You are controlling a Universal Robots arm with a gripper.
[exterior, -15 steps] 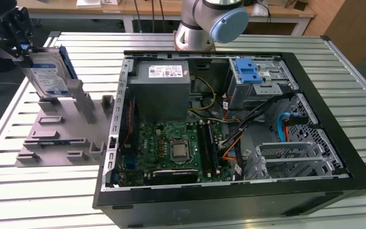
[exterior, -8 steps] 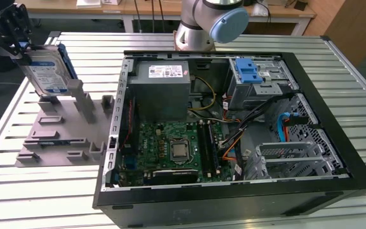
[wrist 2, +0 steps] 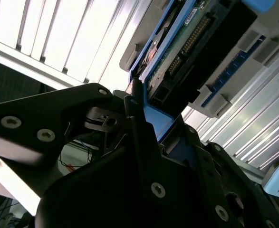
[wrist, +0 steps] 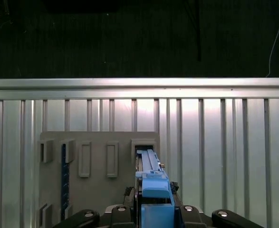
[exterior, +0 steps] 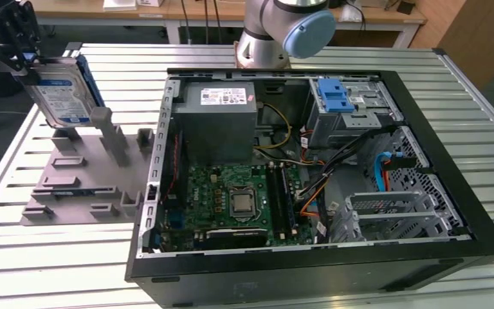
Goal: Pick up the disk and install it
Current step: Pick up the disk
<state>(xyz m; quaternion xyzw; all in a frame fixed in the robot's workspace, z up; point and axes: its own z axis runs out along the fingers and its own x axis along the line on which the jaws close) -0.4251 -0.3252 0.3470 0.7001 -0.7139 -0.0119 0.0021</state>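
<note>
The disk, a silver hard drive with a white-and-blue label in a blue carrier bracket, hangs on edge above the grey holder at the exterior view's left. My gripper is shut on its upper end. In the first wrist view the disk's blue bracket sticks out from my gripper, over the grey holder's slots. The second wrist view shows the disk's circuit-board side clamped between the black fingers.
An open computer case lies on the slatted metal table. Inside are a grey box with a white sticker, a metal cage with a blue latch, a green board and cables. The arm's base stands behind the case.
</note>
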